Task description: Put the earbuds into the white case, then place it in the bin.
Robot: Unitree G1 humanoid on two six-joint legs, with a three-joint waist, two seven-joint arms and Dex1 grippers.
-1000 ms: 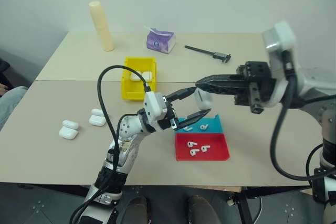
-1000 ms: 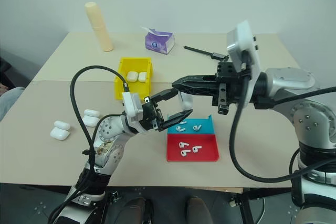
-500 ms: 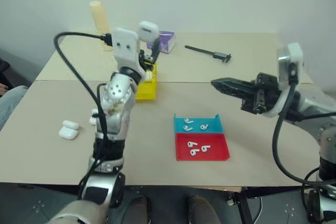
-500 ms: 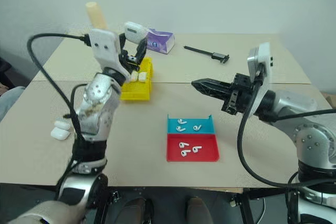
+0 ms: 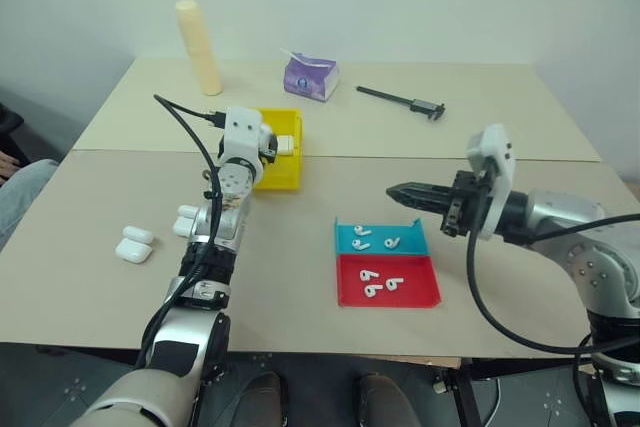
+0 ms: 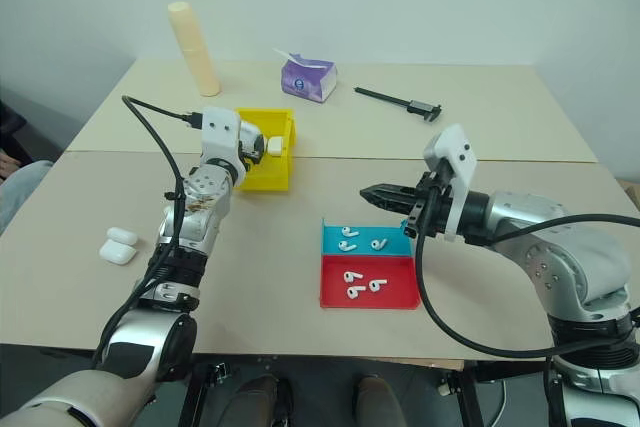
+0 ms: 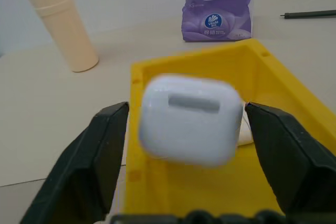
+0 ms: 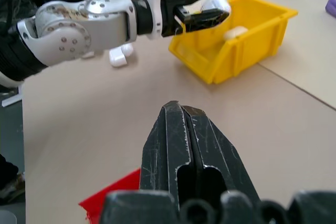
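Over the bin (image 7: 273,108), the left hand (image 7: 184,145) has its fingers spread apart, the white case (image 7: 190,119) between them unclamped to drop in; the right hand (image 8: 186,145) is pressed together, empty.

My grippers' fingers (image 7: 89,161) are black. The case (image 7: 190,119) is glossy white over the bright yellow bin (image 5: 285,169). White earbuds (image 5: 378,283) lie in a red tray (image 5: 418,292) and a teal tray (image 5: 408,245). The surface (image 5: 90,287) is beige, the tissue pack (image 5: 309,78) purple, the tube (image 5: 199,47) cream.
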